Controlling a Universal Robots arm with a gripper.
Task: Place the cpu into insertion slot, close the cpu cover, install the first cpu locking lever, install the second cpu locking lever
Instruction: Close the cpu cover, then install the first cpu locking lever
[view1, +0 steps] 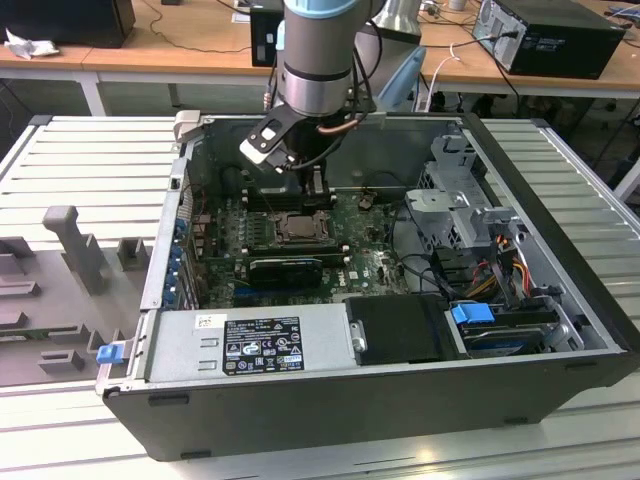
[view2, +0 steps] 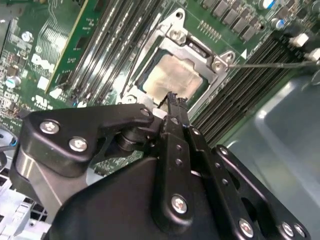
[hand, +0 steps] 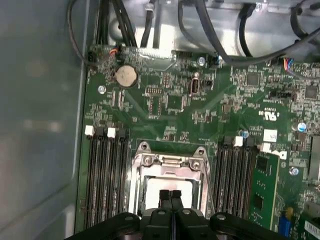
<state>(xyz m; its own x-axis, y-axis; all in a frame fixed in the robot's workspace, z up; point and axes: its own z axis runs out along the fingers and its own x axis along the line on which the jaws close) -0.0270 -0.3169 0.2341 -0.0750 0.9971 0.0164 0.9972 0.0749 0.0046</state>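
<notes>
The cpu (view2: 172, 76) shows its pale silver-beige top inside the insertion slot (view1: 300, 226) on the green board. It appears again as a pale square (hand: 150, 192) in the first wrist view. The silver cpu cover (hand: 170, 161) lies flat around the chip, which fills its window. My gripper (hand: 170, 193) hangs just above the chip's edge, shut, with nothing between its black fingers (view2: 173, 102). From one corner of the cover, a thin metal lever rod (view2: 270, 63) stretches out over the memory slots.
Long black memory slots (hand: 105, 175) flank the socket, with a green memory module (hand: 262, 190) on one side. Black cables (hand: 220, 35) and a coin battery (hand: 126, 76) lie beyond. The power supply (view1: 250, 345) and drive cage (view1: 470, 215) crowd the case.
</notes>
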